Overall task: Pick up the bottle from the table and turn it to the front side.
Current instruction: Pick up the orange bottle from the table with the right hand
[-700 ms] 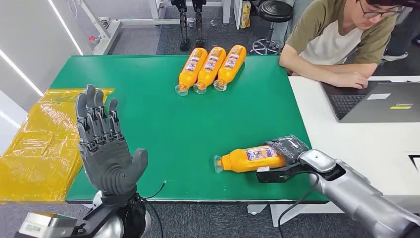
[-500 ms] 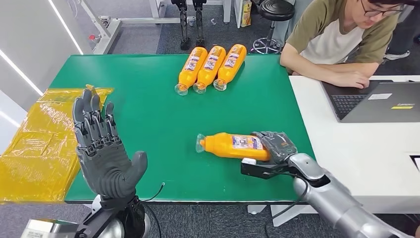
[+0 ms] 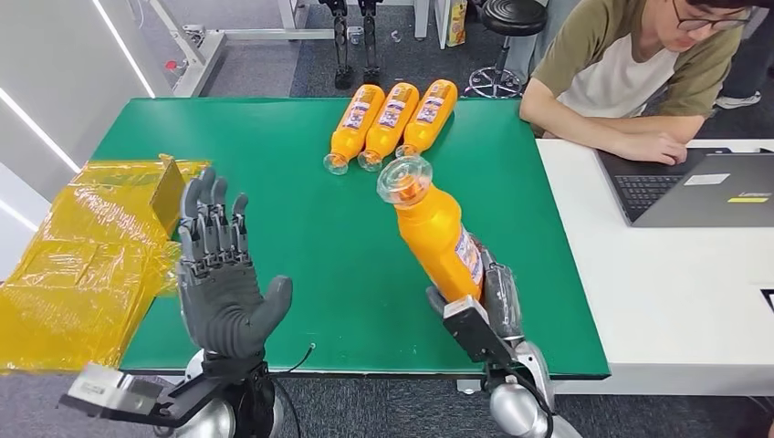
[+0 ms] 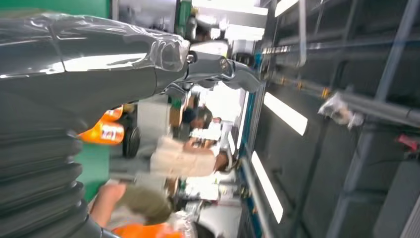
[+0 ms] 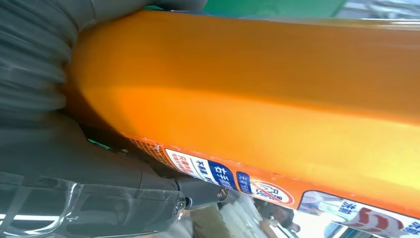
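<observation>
Item: orange bottle (image 3: pixel 436 233), held off the green surface (image 3: pixel 301 228) by the right hand (image 3: pixel 488 306). The lower body is gripped, with fingers wrapped round it; in the right wrist view the orange wall and a printed label (image 5: pixel 233 178) are seen pressed against the hand. The long axis is raised steeply and tilted, the clear cap end (image 3: pixel 404 180) pointing up and away from the robot, leaning slightly to its left; the base is down inside the hand. The label is seen on the bottle's side toward the robot's right.

Left hand (image 3: pixel 222 274): raised over the near left part of the surface, palm open, fingers spread and upright, nothing held.

Other entries: three orange bottles (image 3: pixel 391 123) laid side by side at the far edge of the surface, touching one another, caps toward the robot. Yellow plastic-wrapped bundle (image 3: pixel 78 260) at the left edge of the surface. White surface (image 3: pixel 657 274) adjoining on the right, carrying a laptop (image 3: pixel 694 187); a person (image 3: pixel 630 73) is seated behind it, forearms resting at the edge.
</observation>
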Robot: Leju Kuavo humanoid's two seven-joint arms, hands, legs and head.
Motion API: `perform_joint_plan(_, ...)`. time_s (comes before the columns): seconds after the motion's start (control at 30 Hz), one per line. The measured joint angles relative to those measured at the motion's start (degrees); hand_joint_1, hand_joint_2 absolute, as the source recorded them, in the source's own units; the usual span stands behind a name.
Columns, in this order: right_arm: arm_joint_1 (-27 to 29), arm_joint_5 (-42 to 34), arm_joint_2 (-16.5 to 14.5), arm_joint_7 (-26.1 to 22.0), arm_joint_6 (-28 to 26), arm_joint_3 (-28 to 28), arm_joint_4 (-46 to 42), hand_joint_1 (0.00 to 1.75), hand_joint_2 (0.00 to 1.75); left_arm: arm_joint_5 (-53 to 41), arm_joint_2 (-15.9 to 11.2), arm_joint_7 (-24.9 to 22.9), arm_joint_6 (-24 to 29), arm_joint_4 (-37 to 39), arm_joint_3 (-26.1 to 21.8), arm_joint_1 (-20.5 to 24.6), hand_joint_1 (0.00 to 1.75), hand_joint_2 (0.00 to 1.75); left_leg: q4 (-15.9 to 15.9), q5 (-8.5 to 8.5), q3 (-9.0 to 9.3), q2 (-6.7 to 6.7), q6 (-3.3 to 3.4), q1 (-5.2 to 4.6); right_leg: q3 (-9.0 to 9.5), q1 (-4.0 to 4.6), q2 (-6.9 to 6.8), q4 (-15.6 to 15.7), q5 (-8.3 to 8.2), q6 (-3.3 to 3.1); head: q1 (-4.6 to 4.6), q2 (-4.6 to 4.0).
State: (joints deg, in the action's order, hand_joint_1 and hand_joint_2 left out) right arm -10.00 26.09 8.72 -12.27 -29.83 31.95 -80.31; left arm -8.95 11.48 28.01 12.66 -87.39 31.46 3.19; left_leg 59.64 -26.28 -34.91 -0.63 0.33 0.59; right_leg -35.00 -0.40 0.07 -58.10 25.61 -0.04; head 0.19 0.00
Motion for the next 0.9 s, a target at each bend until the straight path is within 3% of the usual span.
perform_joint_plan(0.37, 1.2, -0.9, -2.5, -1.8, 1.1, 0.9, -2.6, 1.75, 1.75, 1.3, -1.2, -3.5, -11.4, 10.6, 3.5, 7.4, 0.00, 1.75, 0.0, 0.01, 0.01, 0.01, -0.01, -0.02, 0.00, 0.01, 0.02, 0.0, -0.03, -0.02, -0.01, 0.00)
perform_joint_plan(0.67, -0.1, 3.4, -2.2, -1.7, 9.7, 5.0, -2.6, 1.75, 1.75, 3.1, -1.0, -2.7, -15.5, 19.4, 4.5, 13.2, 0.00, 1.75, 0.0, 0.01, -0.01, 0.06, -0.01, -0.02, -0.04, 0.01, 0.08, 0.0, -0.04, -0.04, -0.01, 0.00)
perform_joint_plan(0.9, -1.3, 8.9, -1.3, 0.8, 16.8, 6.8, -2.3, 1.75, 1.75, 3.4, -0.7, -2.6, -16.2, 22.4, 4.3, 14.1, 0.00, 1.75, 0.0, 0.01, -0.03, 0.10, -0.01, -0.02, -0.06, 0.00, 0.12, 0.0, -0.04, -0.04, 0.00, 0.00)
